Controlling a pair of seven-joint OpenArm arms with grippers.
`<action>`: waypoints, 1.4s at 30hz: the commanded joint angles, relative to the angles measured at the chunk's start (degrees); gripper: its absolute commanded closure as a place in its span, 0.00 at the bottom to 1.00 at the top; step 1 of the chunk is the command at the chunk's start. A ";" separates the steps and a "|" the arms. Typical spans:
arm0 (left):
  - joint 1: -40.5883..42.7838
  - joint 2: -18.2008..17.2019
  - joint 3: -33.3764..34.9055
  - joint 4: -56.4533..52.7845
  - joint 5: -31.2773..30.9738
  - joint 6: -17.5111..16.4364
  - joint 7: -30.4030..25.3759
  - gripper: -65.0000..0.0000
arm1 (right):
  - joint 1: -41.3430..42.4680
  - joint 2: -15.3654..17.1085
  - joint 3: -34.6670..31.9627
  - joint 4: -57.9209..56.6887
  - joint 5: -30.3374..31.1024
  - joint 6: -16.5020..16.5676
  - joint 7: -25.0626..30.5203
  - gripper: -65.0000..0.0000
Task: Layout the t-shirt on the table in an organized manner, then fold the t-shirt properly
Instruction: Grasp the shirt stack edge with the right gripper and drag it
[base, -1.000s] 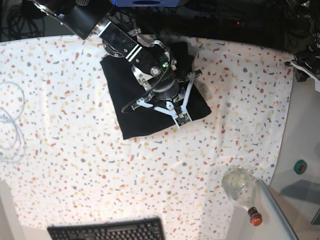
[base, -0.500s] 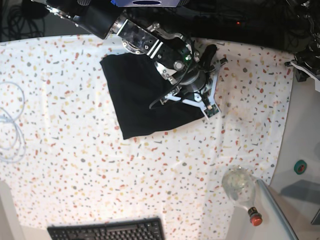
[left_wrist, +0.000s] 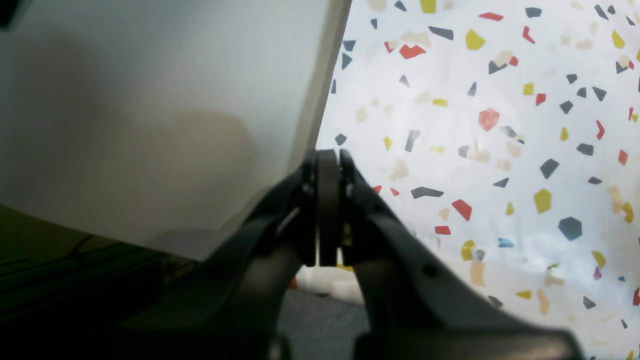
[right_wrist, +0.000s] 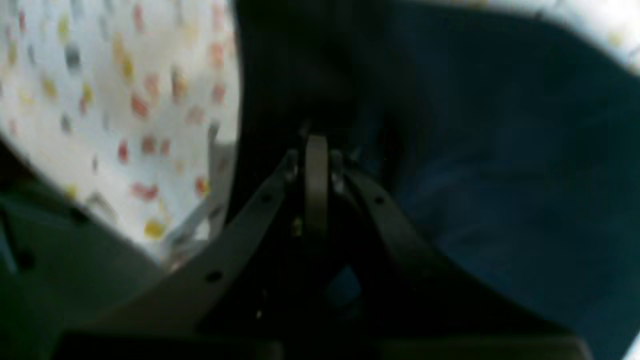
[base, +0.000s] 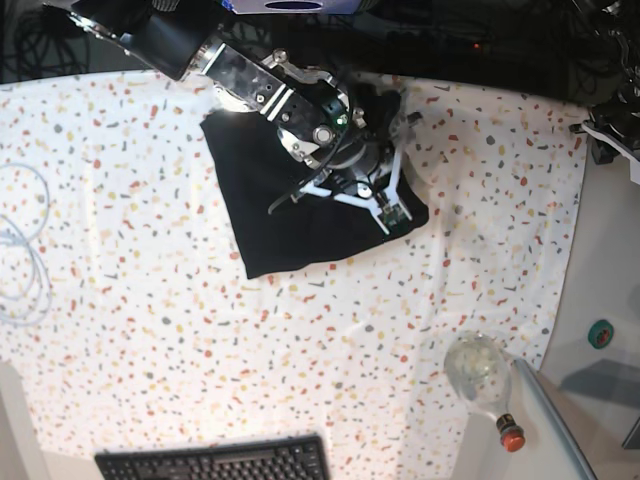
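A: Right gripper (base: 392, 212) sits with jaws pressed together over the right-hand edge of the plain black soft cloth t-shirt (base: 290, 195). You can't tell from the blurred wrist view whether any cloth is nipped between them; the fingertips (right_wrist: 316, 150) meet above dark fabric.

B: And half a second back?

A: It hung further out, past the shirt's right edge over bare cover. Now it has swung back over the cloth, and that edge bulges a little towards it.

B: Meaning for you?

A: Shirt already lies as a compact folded block on the white speckled table cover (base: 150, 300), towards the far side. Looks like smoothing, late in the fold. Left gripper (left_wrist: 327, 165) is closed too, parked over the cover's right edge, idle.
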 joint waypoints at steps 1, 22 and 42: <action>-0.17 -1.36 -0.29 1.14 -0.51 0.16 -1.17 1.00 | 1.01 -1.32 0.15 0.24 -0.24 0.29 1.93 1.00; -0.26 -1.27 -0.20 1.14 -0.51 0.16 -1.17 1.00 | 1.36 -2.46 -6.44 2.88 -0.42 9.43 2.55 1.00; -1.31 -1.18 2.79 0.96 -0.42 0.16 -1.09 1.00 | -12.97 12.22 1.65 20.90 -0.24 -2.17 -4.04 1.00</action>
